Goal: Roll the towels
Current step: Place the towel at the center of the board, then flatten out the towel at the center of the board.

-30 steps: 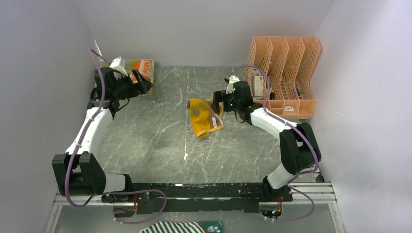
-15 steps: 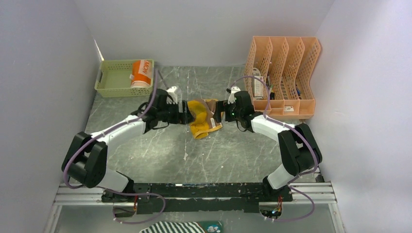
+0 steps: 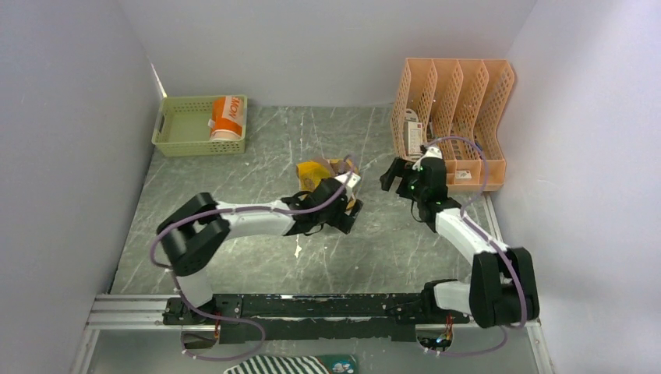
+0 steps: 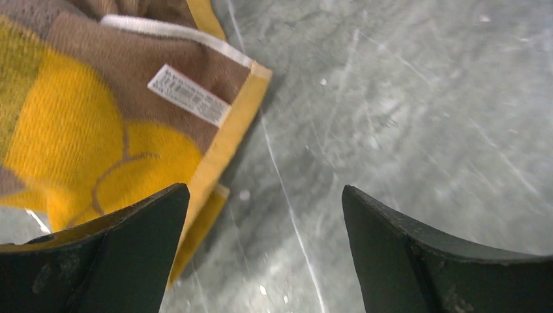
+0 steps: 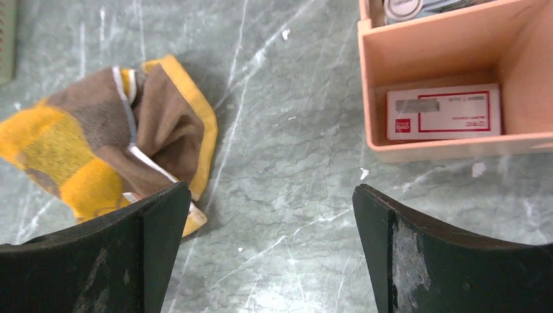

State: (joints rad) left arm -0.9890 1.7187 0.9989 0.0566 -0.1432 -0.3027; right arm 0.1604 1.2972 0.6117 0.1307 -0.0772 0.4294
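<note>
Moved: left gripper (image 4: 264,195) to near-right corner of yellow towel (image 4: 98,117); right gripper (image 5: 270,195) away rightward.
Both spread open, empty; towel crumpled mid-table. Advise pinching bordered corner and flattening before rolling.

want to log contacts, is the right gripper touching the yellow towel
Apart. The top external view shows bare table between the right gripper and the yellow towel.
</note>
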